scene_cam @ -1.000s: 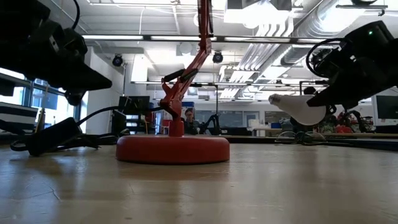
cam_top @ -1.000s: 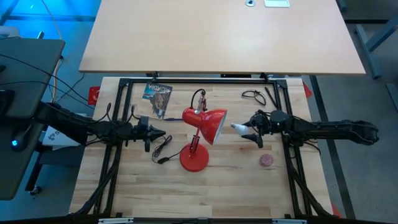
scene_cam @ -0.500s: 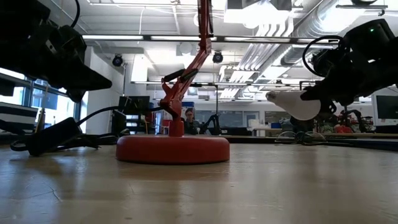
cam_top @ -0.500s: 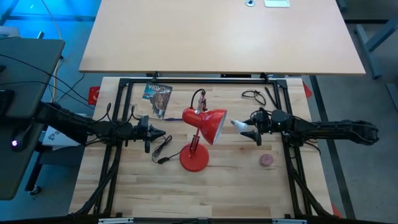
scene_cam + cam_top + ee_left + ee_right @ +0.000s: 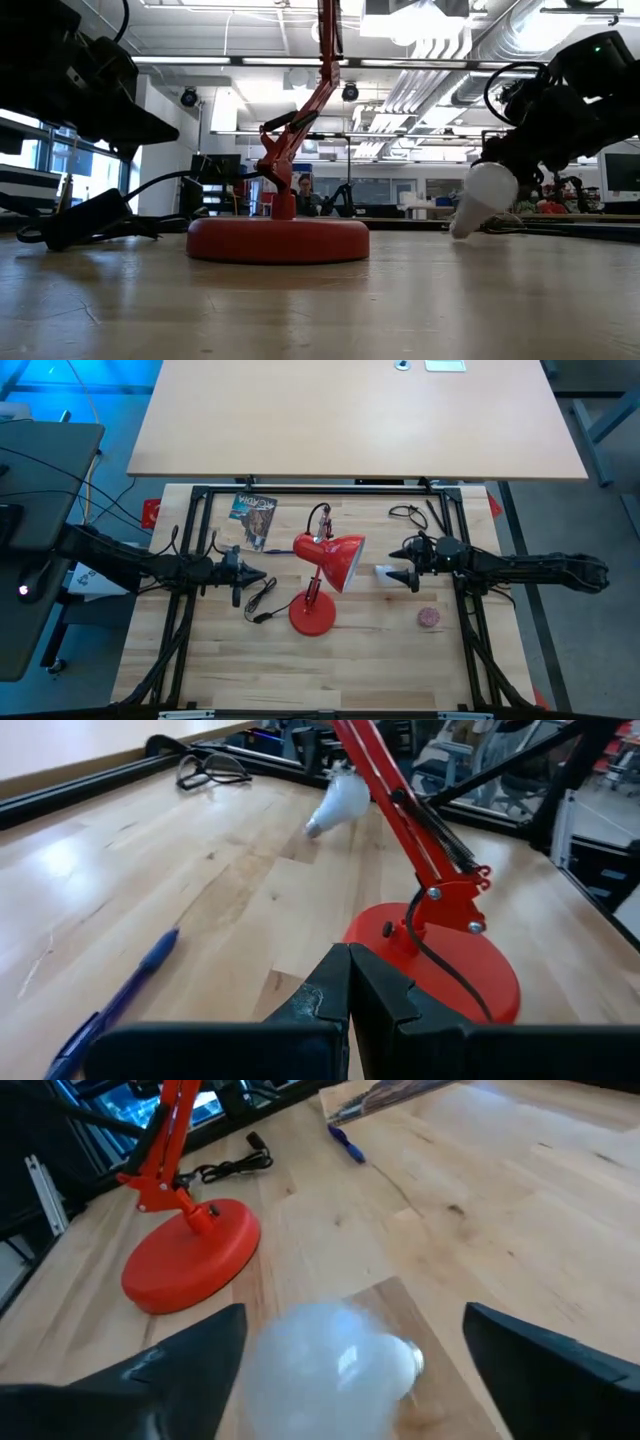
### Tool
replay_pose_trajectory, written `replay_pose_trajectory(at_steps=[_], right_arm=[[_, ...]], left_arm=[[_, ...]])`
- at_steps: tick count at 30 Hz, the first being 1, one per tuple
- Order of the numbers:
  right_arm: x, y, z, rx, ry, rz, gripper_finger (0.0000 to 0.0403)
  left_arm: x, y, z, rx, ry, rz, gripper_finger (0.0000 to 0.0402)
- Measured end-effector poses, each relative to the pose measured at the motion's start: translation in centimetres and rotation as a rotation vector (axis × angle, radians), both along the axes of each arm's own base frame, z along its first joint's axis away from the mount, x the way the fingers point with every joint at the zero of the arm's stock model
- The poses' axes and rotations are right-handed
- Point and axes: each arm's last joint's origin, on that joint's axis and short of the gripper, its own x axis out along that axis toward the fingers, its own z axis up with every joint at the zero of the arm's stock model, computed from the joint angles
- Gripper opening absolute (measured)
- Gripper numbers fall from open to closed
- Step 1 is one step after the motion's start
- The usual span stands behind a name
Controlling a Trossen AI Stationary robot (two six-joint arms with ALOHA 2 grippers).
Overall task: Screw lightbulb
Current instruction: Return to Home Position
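Note:
The red lamp stands mid-table on its round base [image 5: 312, 615], its shade [image 5: 338, 560] facing the table's right edge. The white lightbulb [image 5: 384, 572] is just right of the shade, loose and blurred between the spread fingers of my right gripper [image 5: 393, 565], which is open. In the low view the lightbulb [image 5: 478, 197] tilts, its screw base [image 5: 456, 230] down at the tabletop. In the right wrist view the lightbulb [image 5: 335, 1360] lies between the two fingers, clear of both. My left gripper [image 5: 262, 574] is shut and empty, left of the lamp.
A small pink ball [image 5: 429, 618] lies near my right arm. A black cord with a plug [image 5: 262, 600] runs left of the lamp base. A booklet [image 5: 253, 510] and a blue pen [image 5: 120, 1005] lie at the far left, and dark glasses [image 5: 408, 513] at the far right.
My right gripper has rolled a little and opened, letting go of the lightbulb. The lightbulb, held about level above the table before, has dropped and tipped, its screw base now down at the tabletop beside the lamp shade.

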Motion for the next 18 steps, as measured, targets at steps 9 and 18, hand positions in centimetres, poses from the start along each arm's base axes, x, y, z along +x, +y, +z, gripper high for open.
replay_pose_trajectory(at_steps=[9, 18], right_arm=[[1.0, -0.3, 2.8, -0.168, -0.056, 0.053, 0.0390], [0.0, -0.2, 3.7, -0.195, -0.051, 0.004, 0.0390]], left_arm=[[0.1, -0.1, 0.6, 0.056, -0.054, -0.041, 0.0000], [0.2, -0.2, 1.0, 0.143, -0.095, -0.137, 0.0000]])
